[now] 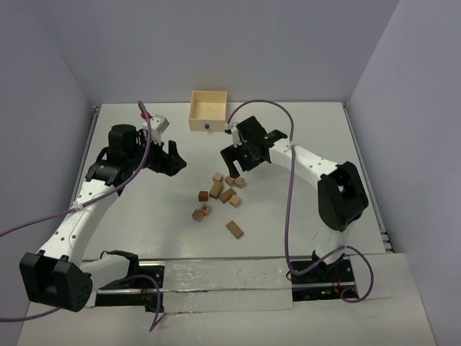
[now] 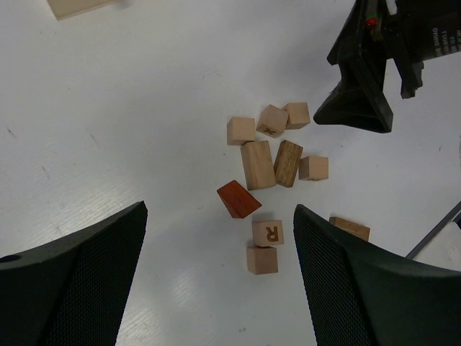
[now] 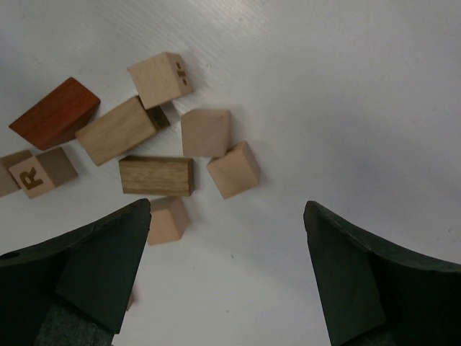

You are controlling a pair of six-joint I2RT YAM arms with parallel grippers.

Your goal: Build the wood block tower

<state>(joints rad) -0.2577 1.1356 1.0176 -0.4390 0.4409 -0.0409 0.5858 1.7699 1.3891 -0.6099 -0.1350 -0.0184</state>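
Left gripper (image 1: 175, 156) and right gripper (image 1: 234, 169) both hang wide open and empty above scattered wood blocks (image 1: 216, 189) on the table (image 1: 144, 209).

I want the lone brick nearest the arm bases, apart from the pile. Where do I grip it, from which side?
Take the lone brick across its two long faces, mid-length, coming straight down with the jaws turned to match its diagonal. It lies flat and clear of the other blocks, so there should be room on both sides.
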